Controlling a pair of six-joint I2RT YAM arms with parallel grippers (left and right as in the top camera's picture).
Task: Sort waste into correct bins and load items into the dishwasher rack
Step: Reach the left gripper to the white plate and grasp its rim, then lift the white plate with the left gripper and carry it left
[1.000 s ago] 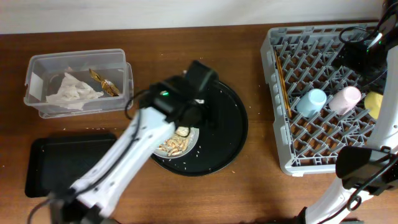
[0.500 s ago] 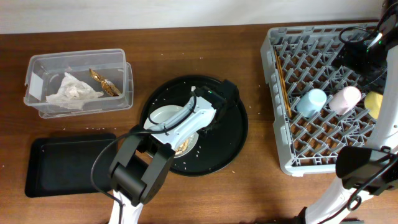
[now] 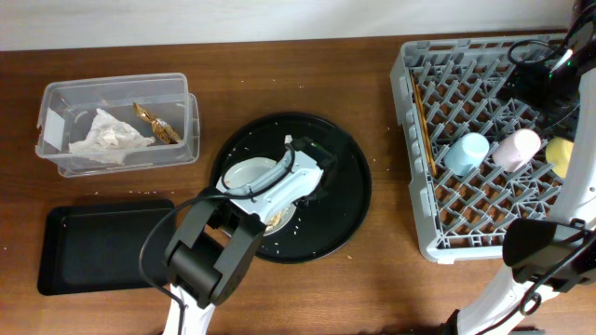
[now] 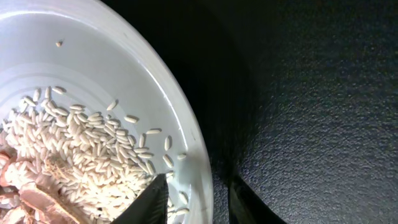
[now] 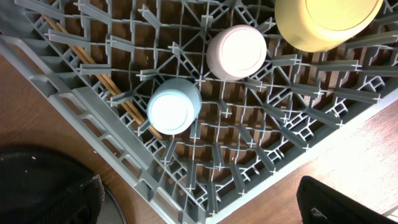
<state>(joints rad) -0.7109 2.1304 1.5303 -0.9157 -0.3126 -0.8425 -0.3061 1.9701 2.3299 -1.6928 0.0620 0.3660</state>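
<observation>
Landmark is the large round black tray [image 3: 346, 212], mid-worktop [image 3: 279, 74].

- Pale grey-green plate [image 4: 93, 62] sits on the tray, on its left half in the overhead view.
- The plate holds white rice [image 4: 81, 143] and brownish bits [image 4: 28, 200]. Both are heaped toward the plate's lower side in the left wrist view, and the rest of the plate is bare.
- A few loose grains [image 3: 294, 223] lie on the tray just beside the plate.
- Left gripper [image 4: 194, 190] is low over the tray at the plate's right edge.
- Its fingers [image 4: 154, 200] are apart and straddle the rim, one tip inside the plate by the rice and the other outside over the tray surface. They are not visibly pinched on the rim.
- Clear plastic box [image 3: 114, 82] is on the worktop, up and left of the tray.
- The box holds the crumpled white napkin [image 3: 107, 138] and the gold-brown wrapper [image 3: 156, 123], touching side by side.
- Shallow black rectangular tray [image 3: 93, 249] is down and left of the round tray, close but apart from it. No contents can be made out in it.
- Grey dishwasher rack [image 3: 445, 240] is right of the round tray, apart from it.
- In the rack, chopsticks [image 3: 424, 126] lie along the side nearest the tray.
- Going away from the tray, next come the light-blue cup [image 3: 466, 152], the pink cup [image 3: 515, 149] and the yellow bowl [image 3: 562, 156], in a row among the pegs.
- In the right wrist view both cups show their bases to the camera.
- Right gripper [image 3: 533, 67] hangs over the rack's corner farthest from the tray. Its fingers are not clear in any view, so I cannot tell whether they are apart or together.
</observation>
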